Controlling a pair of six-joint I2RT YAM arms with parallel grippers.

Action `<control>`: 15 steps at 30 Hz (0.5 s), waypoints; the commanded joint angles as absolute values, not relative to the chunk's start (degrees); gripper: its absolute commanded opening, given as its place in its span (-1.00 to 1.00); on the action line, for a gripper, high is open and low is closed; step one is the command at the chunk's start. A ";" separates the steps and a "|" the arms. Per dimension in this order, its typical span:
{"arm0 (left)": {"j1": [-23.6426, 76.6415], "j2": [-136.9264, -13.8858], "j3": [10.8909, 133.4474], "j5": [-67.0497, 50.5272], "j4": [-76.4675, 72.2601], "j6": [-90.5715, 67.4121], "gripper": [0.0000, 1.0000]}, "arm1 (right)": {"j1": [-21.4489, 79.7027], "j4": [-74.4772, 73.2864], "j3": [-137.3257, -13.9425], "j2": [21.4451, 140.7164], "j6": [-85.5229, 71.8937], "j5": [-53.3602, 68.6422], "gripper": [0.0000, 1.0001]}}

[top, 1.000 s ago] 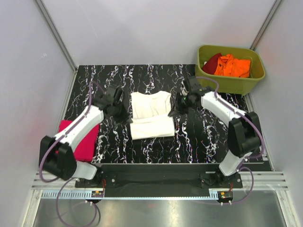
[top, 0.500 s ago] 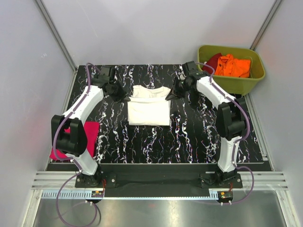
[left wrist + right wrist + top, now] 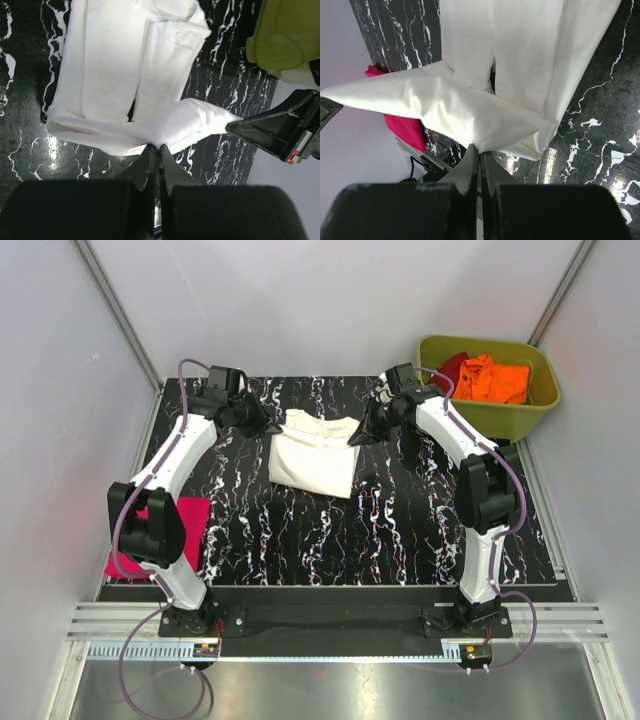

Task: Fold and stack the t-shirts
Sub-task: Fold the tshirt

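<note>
So the white t-shirt [image 3: 313, 457] is pinched along its near edge, one end by the left hand [image 3: 268, 426] and the other by the right hand [image 3: 356, 436], both clamped tight on cloth. That edge is held up, and the rest is draped on the table [image 3: 420, 530], far middle. A fold seems to be in hand. Next, the edge probably needs to be laid over evenly, then stacked with the pink t-shirt [image 3: 187, 528].

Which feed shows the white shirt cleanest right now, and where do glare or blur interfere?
Top external: evenly lit and sharp, white t-shirt distinct on the dark table. Left wrist: cloth in focus, left gripper a dark blur up close, small reflections on the table. Right wrist: cloth sheen nearly washed out, right gripper blurred, glare spots on the table.
</note>
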State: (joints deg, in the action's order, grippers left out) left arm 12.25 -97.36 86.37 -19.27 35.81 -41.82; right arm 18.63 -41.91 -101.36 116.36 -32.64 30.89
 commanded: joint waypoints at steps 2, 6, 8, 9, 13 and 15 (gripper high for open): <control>11.60 -98.35 91.14 -22.59 30.59 -41.84 -1.00 | 17.75 -41.66 -106.69 117.24 -32.96 32.96 -1.00; 11.08 -99.67 92.89 -23.29 29.97 -41.84 -1.00 | 16.79 -42.71 -108.19 118.04 -32.87 33.48 -1.00; 10.55 -99.58 92.73 -23.64 30.76 -42.01 -1.00 | 16.79 -43.85 -108.46 118.04 -32.35 34.01 -1.00; 10.46 -98.80 91.77 -23.56 31.11 -41.92 -1.00 | 16.87 -44.47 -107.76 117.69 -32.34 34.71 -1.00; 10.37 -95.46 86.06 -22.76 31.73 -41.48 -1.00 | 16.70 -41.93 -101.34 114.26 -33.05 35.25 -1.00; 10.20 -94.92 84.38 -23.64 30.42 -41.84 -1.00 | 16.70 -41.75 -99.85 113.82 -32.26 34.37 -1.00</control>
